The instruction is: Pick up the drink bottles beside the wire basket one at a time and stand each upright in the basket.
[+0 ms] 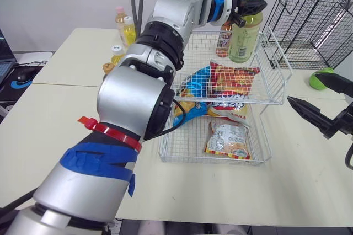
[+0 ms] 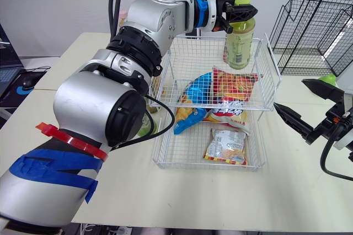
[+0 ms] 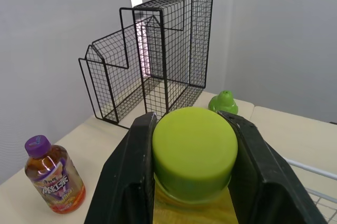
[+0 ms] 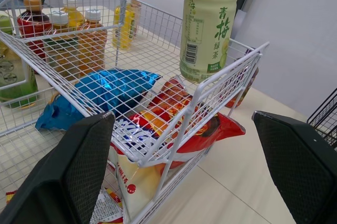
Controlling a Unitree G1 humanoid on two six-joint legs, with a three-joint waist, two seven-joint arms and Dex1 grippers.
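The neck of the green bottle (image 1: 244,39) is clamped between the two fingers (image 3: 131,182) of the left gripper (image 1: 248,6), one finger on each side of it. The bottle is held upright and hangs from the neck. Its lower part is inside the upper tier of the basket (image 2: 209,166), at the far right corner, behind the rim wire. Whether its bottom is touching the mesh floor cannot be told.

The right gripper (image 2: 289,94) is seen to the right of the basket, above the table (image 1: 60,113). Its fingers are spread wide apart and nothing is held between them.

In the lower tier a blue bag (image 1: 193,86) and a red bag (image 1: 234,80) are laid side by side, nearer to the robot than the green bottle. One more snack bag (image 1: 229,141) is laid flat on the lower tier.

A brown bottle (image 3: 55,182) with a purple cap is standing on the table just beyond the far wall of the basket, close to the green bottle but outside the wire. Several other bottles (image 4: 92,34) are standing upright on the table beside the left wall of the basket.

A black wire rack (image 1: 314,25) is placed on the table to the far right, well apart from the basket, and a small green object (image 3: 225,101) is lying near its foot.
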